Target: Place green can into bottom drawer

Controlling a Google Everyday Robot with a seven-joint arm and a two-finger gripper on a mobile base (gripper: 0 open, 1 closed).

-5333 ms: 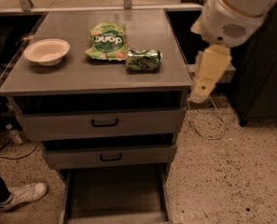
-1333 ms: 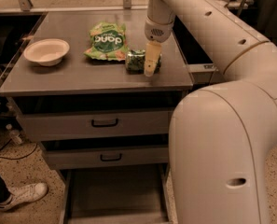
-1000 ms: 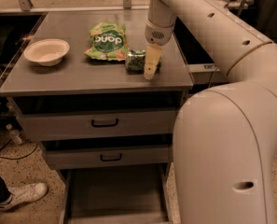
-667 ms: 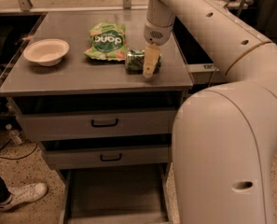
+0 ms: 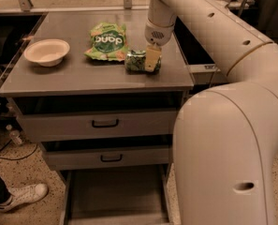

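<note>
The green can lies on its side on the grey cabinet top, just right of the middle. My gripper hangs down from the arm right at the can, and its cream tip covers the can's right end. The can rests on the top. The bottom drawer is pulled open below the cabinet front, and its flat grey floor is bare.
A green snack bag lies just behind and left of the can. A white bowl sits at the left. Two upper drawers with black handles are slightly ajar. My arm's bulk fills the right side. A person's shoe is at the lower left.
The arm has swung from the cabinet's right side to over the can. In the last second the gripper has barely shifted, and the can has not moved.
</note>
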